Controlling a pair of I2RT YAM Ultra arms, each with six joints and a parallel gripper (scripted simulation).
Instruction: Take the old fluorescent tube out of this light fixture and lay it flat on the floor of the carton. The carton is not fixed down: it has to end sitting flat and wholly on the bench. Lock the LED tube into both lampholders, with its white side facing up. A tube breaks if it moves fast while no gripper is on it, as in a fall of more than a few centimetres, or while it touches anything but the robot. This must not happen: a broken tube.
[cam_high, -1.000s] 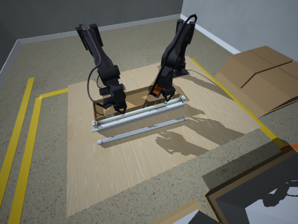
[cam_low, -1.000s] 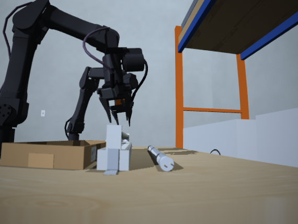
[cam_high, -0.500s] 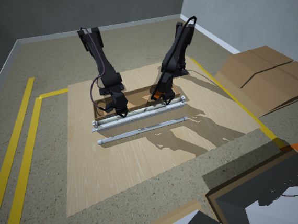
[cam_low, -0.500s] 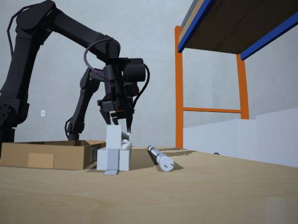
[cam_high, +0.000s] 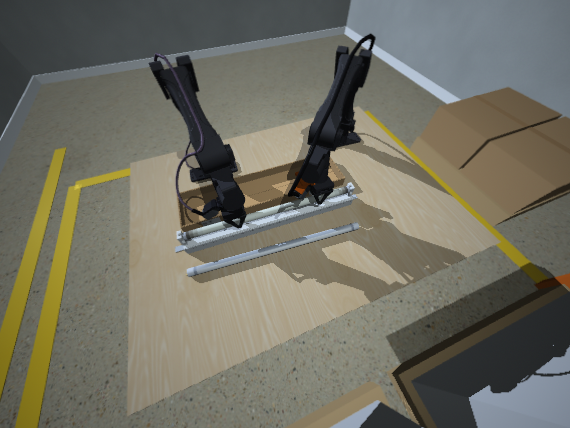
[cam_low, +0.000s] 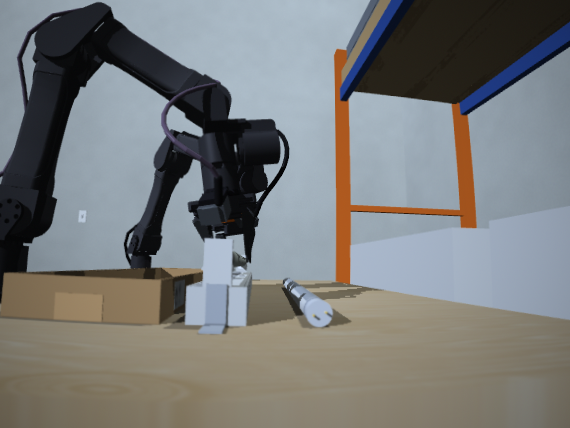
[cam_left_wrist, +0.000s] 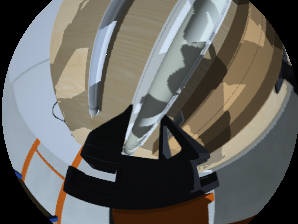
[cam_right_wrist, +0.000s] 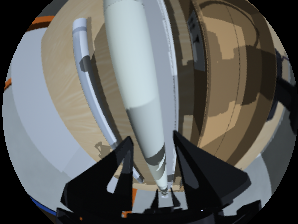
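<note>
The old fluorescent tube (cam_high: 270, 210) sits in the white fixture (cam_high: 265, 224) between its lampholders (cam_low: 218, 260). My left gripper (cam_high: 312, 197) is low over the tube near its right end. It is open, with a finger on each side of the tube in the left wrist view (cam_left_wrist: 143, 139). My right gripper (cam_high: 234, 220) is over the tube near its left end. It is open too and straddles the tube in the right wrist view (cam_right_wrist: 156, 163). The LED tube (cam_high: 272, 248) lies on the bench in front of the fixture, and it also shows in the exterior view (cam_low: 306, 300).
The open brown carton (cam_high: 260, 187) sits on the bench just behind the fixture, close to both arms. A large closed cardboard box (cam_high: 495, 145) stands off the bench at the right. An orange and blue rack (cam_low: 400, 150) stands beyond the bench.
</note>
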